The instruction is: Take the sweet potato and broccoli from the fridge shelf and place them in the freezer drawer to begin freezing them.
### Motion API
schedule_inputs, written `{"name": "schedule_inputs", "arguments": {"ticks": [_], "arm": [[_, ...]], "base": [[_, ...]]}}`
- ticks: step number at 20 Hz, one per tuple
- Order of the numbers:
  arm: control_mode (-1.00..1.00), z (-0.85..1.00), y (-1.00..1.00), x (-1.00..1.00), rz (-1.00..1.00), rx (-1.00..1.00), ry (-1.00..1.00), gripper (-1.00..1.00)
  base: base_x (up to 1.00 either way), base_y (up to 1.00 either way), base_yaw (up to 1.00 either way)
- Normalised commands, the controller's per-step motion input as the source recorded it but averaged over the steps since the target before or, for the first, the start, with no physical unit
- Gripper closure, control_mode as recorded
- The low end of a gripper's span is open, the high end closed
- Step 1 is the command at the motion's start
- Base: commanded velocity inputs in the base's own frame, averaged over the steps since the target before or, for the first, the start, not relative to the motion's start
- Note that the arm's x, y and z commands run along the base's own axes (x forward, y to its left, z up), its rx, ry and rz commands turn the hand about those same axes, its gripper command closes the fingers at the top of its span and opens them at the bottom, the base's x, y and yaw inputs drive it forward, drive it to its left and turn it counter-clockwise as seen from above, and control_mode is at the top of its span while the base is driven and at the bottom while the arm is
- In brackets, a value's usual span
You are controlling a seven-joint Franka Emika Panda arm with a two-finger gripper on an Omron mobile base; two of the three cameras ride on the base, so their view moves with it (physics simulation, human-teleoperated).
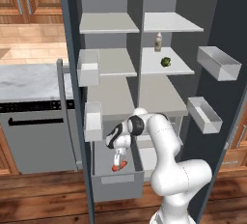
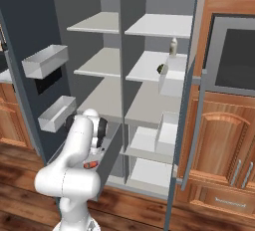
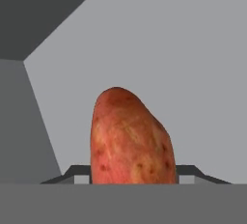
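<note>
The orange-red sweet potato [image 3: 130, 138] fills the gap between my two finger tips, and the gripper [image 3: 132, 174] is shut on it. From the left base view the gripper [image 1: 117, 160] reaches down into the open grey freezer drawer [image 1: 118, 187], with the sweet potato [image 1: 119, 167] still high, near the rim. It also shows as a small orange spot, the sweet potato [image 2: 91, 165], beside my arm. The dark-green broccoli [image 1: 166, 62] sits on the right middle fridge shelf, far above the gripper; the broccoli [image 2: 161, 68] is partly hidden by a door bin.
A small brownish bottle [image 1: 157, 42] stands behind the broccoli on the same shelf. White door bins [image 1: 91, 120] hang on the left door and white bins [image 1: 204, 114] on the right door, flanking the drawer. A dishwasher [image 1: 36, 136] stands to the left.
</note>
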Motion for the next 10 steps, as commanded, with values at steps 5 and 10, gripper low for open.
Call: {"name": "schedule_inputs", "arguments": {"ticks": [5,10], "arm": [[-1.0,-0.43,0.08,-0.39,0.08,0.0,-0.05,1.0],[-1.0,-0.37,0.03,-0.44,0.08,0.0,-0.09,1.0]], "base": [[0.0,0.0,0.0],[0.0,0.0,0.0]]}}
